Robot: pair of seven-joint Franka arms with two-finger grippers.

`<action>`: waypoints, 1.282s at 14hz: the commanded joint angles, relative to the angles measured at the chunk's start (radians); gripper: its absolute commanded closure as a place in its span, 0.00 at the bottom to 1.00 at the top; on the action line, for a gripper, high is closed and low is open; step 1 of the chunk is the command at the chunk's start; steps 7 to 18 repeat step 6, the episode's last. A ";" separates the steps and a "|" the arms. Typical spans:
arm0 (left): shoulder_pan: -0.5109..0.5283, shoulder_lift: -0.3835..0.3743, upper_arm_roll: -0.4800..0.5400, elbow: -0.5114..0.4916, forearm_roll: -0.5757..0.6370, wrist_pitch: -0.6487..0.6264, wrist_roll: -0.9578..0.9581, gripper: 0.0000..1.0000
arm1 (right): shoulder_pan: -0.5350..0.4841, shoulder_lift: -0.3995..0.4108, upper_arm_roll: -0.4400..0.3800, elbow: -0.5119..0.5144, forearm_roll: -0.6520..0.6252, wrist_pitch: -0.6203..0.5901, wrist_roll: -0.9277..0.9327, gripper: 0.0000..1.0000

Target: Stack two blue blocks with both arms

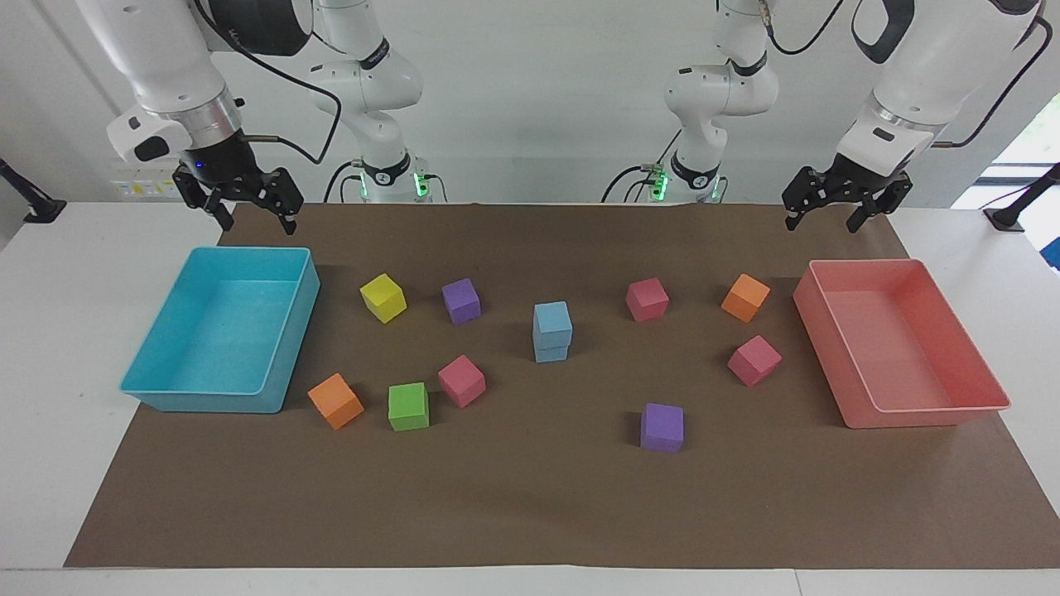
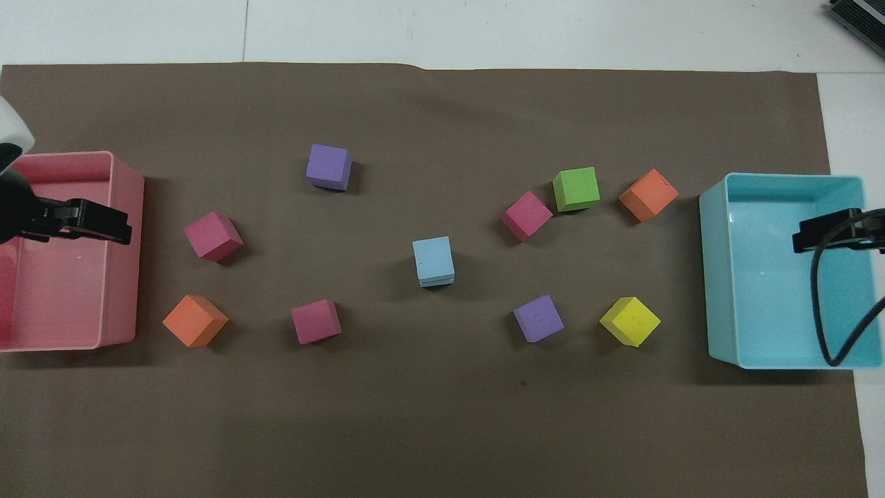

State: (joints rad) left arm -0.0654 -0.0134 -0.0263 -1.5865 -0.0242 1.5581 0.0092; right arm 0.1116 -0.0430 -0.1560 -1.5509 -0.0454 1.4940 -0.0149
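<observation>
Two sky-blue blocks stand stacked in the middle of the brown mat, the upper block (image 1: pixel 552 318) resting on the lower one (image 1: pixel 551 351). From above the stack (image 2: pixel 433 259) shows as one square. My right gripper (image 1: pixel 257 222) hangs open and empty in the air at the robots' edge of the turquoise tray; its tip (image 2: pixel 805 238) shows over that tray from above. My left gripper (image 1: pixel 822 222) hangs open and empty by the pink tray, and its tip (image 2: pixel 117 230) shows over that tray. Neither gripper touches a block.
A turquoise tray (image 1: pixel 207 402) sits at the right arm's end and a pink tray (image 1: pixel 911 418) at the left arm's end. Loose cubes lie around the stack: yellow (image 1: pixel 383 297), purple (image 1: pixel 461 300), green (image 1: pixel 408 406), orange (image 1: pixel 335 401), pink (image 1: pixel 647 299).
</observation>
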 commanded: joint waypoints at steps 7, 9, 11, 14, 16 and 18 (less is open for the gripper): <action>0.001 0.010 -0.004 0.025 0.007 0.010 0.023 0.00 | -0.001 -0.014 0.007 0.011 0.024 -0.066 -0.023 0.00; 0.001 0.010 -0.004 0.025 0.007 0.010 0.023 0.00 | -0.001 -0.014 0.007 0.011 0.024 -0.066 -0.023 0.00; 0.001 0.010 -0.004 0.025 0.007 0.010 0.023 0.00 | -0.001 -0.014 0.007 0.011 0.024 -0.066 -0.023 0.00; 0.001 0.010 -0.004 0.025 0.007 0.010 0.023 0.00 | -0.001 -0.014 0.007 0.011 0.024 -0.066 -0.023 0.00; 0.001 0.010 -0.004 0.025 0.007 0.010 0.023 0.00 | -0.001 -0.014 0.007 0.011 0.024 -0.066 -0.023 0.00; 0.001 0.010 -0.004 0.025 0.007 0.010 0.023 0.00 | -0.001 -0.014 0.007 0.011 0.024 -0.066 -0.023 0.00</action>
